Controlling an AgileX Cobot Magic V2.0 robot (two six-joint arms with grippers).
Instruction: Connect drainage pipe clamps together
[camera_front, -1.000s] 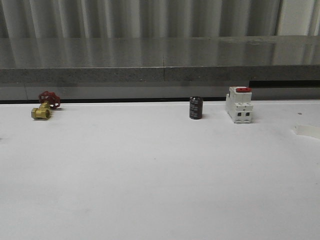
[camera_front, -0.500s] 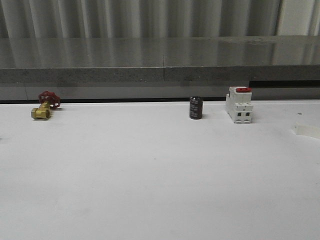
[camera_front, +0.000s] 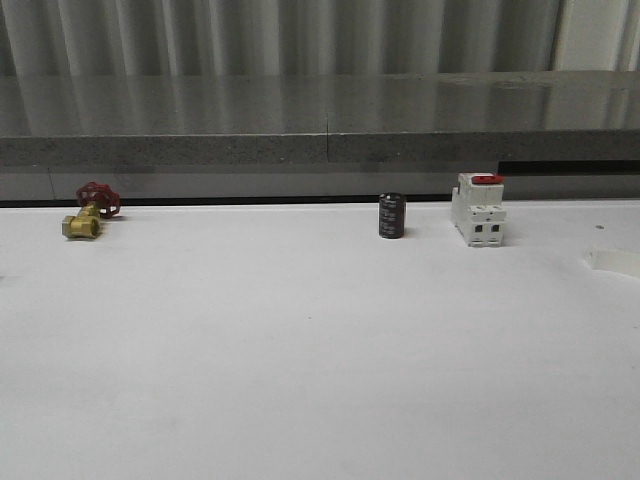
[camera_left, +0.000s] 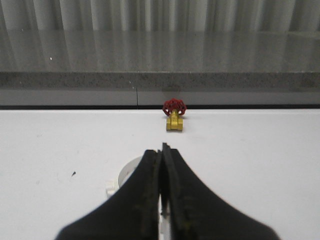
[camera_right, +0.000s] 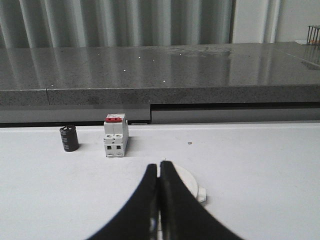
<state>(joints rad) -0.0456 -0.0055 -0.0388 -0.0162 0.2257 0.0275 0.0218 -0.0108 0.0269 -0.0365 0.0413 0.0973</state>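
My left tool (camera_left: 161, 155) is clenched, its two dark fingers pressed together with only a thin seam between them and nothing caught in it. Just past those fingers, on the white counter (camera_left: 260, 150), lies one of the drainage pipe clamps (camera_left: 125, 172): a white curved half-ring, partly hidden behind the tool, with a small lug sticking out from its outer edge. Farther off, near the counter's back edge, sits a brass valve (camera_left: 174, 114) with a red handwheel, well apart from the clamp. My right tool (camera_right: 160, 172) is clenched the same way, fingers flat against each other and holding nothing. Right behind it lies the other clamp half (camera_right: 187, 182), a white arc with a flat tab at its visible end, resting on the counter and partly covered by the fingers. Beyond it, toward the back, a white boxy breaker (camera_right: 116, 135) with a red top stands upright, and just beside it is a small black cylinder (camera_right: 69, 138), also upright. In the front view the valve (camera_front: 88, 211) sits far to my left, the cylinder (camera_front: 391, 216) and breaker (camera_front: 478, 209) stand near each other to my right of centre, and a faint white shape at the right edge (camera_front: 615, 262) may be part of a clamp, though I cannot tell. Behind the counter runs a grey stone ledge (camera_front: 320, 120).
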